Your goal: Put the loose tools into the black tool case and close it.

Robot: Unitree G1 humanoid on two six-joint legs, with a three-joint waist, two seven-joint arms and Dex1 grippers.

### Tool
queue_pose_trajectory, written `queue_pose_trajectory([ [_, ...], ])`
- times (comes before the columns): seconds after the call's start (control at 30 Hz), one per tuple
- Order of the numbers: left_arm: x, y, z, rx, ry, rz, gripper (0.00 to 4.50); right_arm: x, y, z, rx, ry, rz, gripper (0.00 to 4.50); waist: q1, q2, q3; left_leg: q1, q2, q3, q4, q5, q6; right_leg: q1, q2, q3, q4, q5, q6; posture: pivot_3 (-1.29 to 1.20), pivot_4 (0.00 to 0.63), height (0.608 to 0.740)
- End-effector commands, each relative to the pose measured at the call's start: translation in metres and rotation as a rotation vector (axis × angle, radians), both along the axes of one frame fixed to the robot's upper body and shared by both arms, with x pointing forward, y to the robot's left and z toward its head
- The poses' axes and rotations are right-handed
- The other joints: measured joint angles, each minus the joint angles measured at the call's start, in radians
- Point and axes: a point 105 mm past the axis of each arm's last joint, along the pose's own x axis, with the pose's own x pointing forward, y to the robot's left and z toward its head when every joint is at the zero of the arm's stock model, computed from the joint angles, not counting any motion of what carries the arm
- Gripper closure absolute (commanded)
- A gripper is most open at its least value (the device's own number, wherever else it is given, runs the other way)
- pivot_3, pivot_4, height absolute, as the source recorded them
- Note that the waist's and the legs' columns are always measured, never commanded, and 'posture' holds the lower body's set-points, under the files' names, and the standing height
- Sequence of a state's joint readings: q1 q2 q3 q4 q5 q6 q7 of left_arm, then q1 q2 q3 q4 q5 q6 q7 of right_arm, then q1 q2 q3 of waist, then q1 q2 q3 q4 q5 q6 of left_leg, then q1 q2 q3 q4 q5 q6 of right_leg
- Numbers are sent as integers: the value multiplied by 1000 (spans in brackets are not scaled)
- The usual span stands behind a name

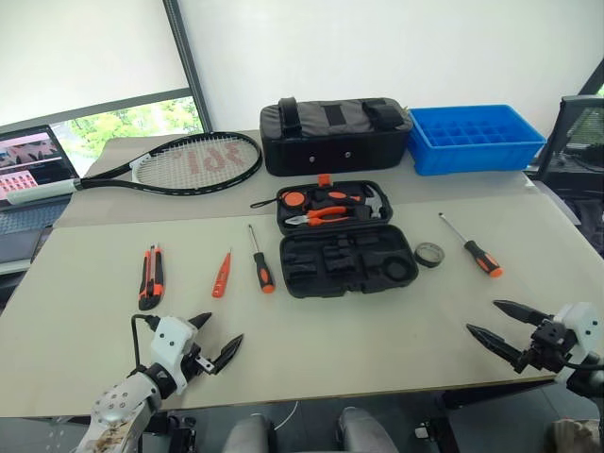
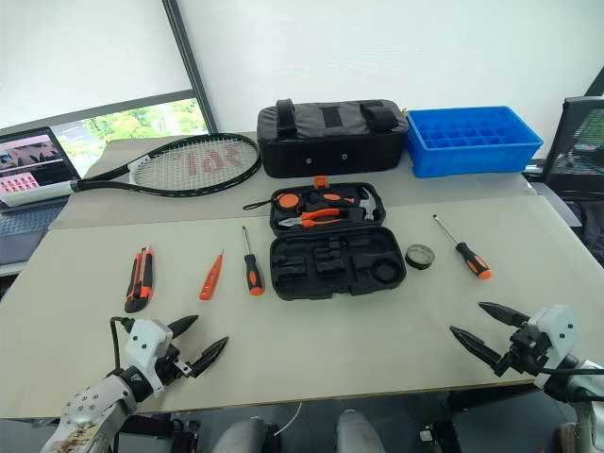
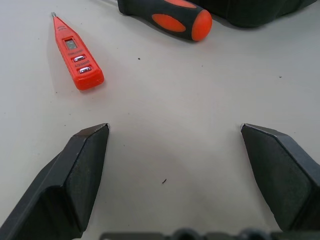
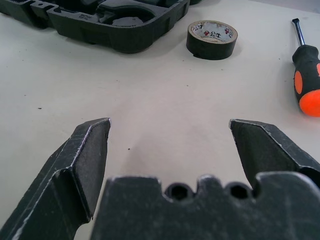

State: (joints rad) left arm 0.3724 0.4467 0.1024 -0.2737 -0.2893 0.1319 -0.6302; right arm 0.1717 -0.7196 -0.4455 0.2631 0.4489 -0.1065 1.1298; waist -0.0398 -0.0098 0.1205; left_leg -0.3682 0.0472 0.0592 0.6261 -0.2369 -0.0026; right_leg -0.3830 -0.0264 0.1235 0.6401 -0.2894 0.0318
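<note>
The black tool case (image 1: 347, 261) lies open mid-table, with pliers and a hammer in its far half and empty slots in the near half. Left of it lie an orange-and-black utility knife (image 1: 150, 276), an orange tester screwdriver (image 1: 222, 275) and a black-and-orange screwdriver (image 1: 260, 262). On the case's right are a black tape roll (image 1: 428, 254) and a second screwdriver (image 1: 474, 247). My left gripper (image 1: 214, 343) hovers open at the near left edge, short of the tester (image 3: 76, 53). Open too, my right gripper (image 1: 498, 327) stands at the near right, facing the tape roll (image 4: 212, 38).
A tennis racket (image 1: 193, 161) lies at the back left. Behind the case stand a black fabric bag (image 1: 334, 135) and a blue crate (image 1: 475, 138). A laptop (image 1: 31, 167) sits off the table's left, a chair (image 1: 574, 142) at the right.
</note>
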Motion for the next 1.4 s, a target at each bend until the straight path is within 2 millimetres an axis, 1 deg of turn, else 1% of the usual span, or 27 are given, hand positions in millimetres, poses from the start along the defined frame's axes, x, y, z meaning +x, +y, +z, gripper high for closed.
queue_pose_trajectory([
  [0.03,-6,-1,-7,3,43,-2,0,4,-1,15,-19,-49,11,86,0,0,0,0,0,0,0,0,0,0,0,0,0,0,0,0,150,707],
  [0.53,-10,5,1,-5,38,-4,0,6,3,12,-10,-39,26,86,-4,0,0,0,0,0,0,0,0,0,0,0,0,0,0,0,150,707],
  [0.57,-9,5,3,-9,34,-6,0,6,3,12,-10,-39,26,86,-4,0,0,0,0,0,0,0,0,0,0,0,0,0,0,0,150,707],
  [0.67,-5,-4,23,-116,-7,-5,0,6,4,13,-8,-43,31,86,-5,0,0,0,0,0,0,0,0,-1,0,0,0,0,0,0,150,707],
  [0.73,2,-12,41,-234,-27,19,0,5,8,18,9,-48,64,86,-4,-1,0,-1,0,0,0,0,0,-1,0,0,0,0,0,0,150,707],
  [0.77,4,-14,46,-264,-28,24,0,5,10,20,14,-50,75,86,-2,-1,0,-1,0,0,0,0,0,-1,0,0,0,0,0,0,150,707],
  [0.87,17,-34,66,-338,-19,8,0,7,21,33,19,-75,151,86,1,-1,0,-1,0,-1,1,0,0,-1,0,-1,1,0,0,0,150,707],
  [0.93,23,-41,73,-350,-11,10,0,10,27,40,33,-91,176,86,0,-1,1,-1,0,-1,1,0,0,0,0,-1,1,0,0,0,150,707],
  [1.07,46,-58,85,-289,11,59,0,18,42,58,41,-137,235,86,-4,-1,1,-1,0,-3,1,0,0,0,1,-1,1,0,1,0,150,707],
  [1.17,57,-64,89,-236,30,115,0,20,49,67,50,-152,268,86,-3,-1,1,-1,-1,-5,1,0,0,1,2,-1,1,0,0,0,150,707],
  [1.23,65,-64,89,-169,32,174,0,21,54,74,59,-166,295,86,-2,-1,1,-1,-1,-5,1,0,0,1,2,-1,1,0,0,0,150,707],
  [1.3,70,-63,87,-133,46,211,0,21,56,77,68,-172,310,86,-1,-2,1,-1,-2,-6,1,0,0,1,2,-1,0,0,0,0,150,707],
  [1.4,78,-59,79,-48,65,291,0,19,60,79,78,-154,344,86,1,-2,1,-1,-2,-7,2,0,0,1,2,-1,0,1,0,0,150,707],
])
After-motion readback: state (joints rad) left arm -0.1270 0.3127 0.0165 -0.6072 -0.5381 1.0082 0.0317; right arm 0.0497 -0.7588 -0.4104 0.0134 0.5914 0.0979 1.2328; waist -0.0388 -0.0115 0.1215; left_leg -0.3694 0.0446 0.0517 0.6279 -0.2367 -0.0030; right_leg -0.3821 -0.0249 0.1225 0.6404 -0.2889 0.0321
